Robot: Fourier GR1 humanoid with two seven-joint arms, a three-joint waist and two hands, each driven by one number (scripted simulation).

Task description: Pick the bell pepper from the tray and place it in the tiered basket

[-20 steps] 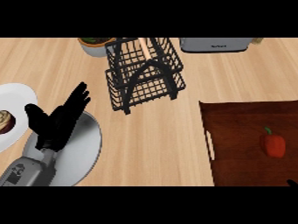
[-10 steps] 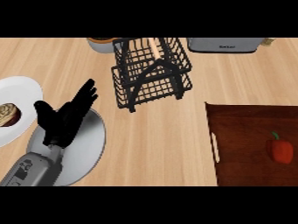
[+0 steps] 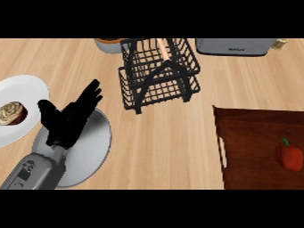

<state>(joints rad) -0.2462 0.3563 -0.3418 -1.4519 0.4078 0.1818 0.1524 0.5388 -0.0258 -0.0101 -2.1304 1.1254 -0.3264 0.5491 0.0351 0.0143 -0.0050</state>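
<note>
- Fingers (image 3: 88,93) of the black left hand (image 3: 65,120) are seen straight and spread, thumb out to the side; nothing is held or touched.
- That hand is held above a round grey metal plate (image 3: 95,147), grey forearm (image 3: 32,171) coming in from the lower left; it is read as resting, not reaching.
- The right hand is not shown in the head view, so its fingers cannot be judged.
- The small red bell pepper with green stem (image 3: 291,156) is lying on the dark brown rectangular tray (image 3: 259,129), toward its right side, untouched.
- The black wire tiered basket (image 3: 158,73) is standing at top centre, well apart from the pepper, to the upper left of the tray.
- Step in hand is judged as the approach to the pepper; nothing is grasped yet.
- To be done well: the pepper should be approached from above by the right hand, fingers opened wide before descent, closed round the body and not the stem, tray rim avoided.
- A white round plate with a brown swirled pastry (image 3: 13,111) is noted at left, a silver toaster (image 3: 236,46) at the top.
</note>
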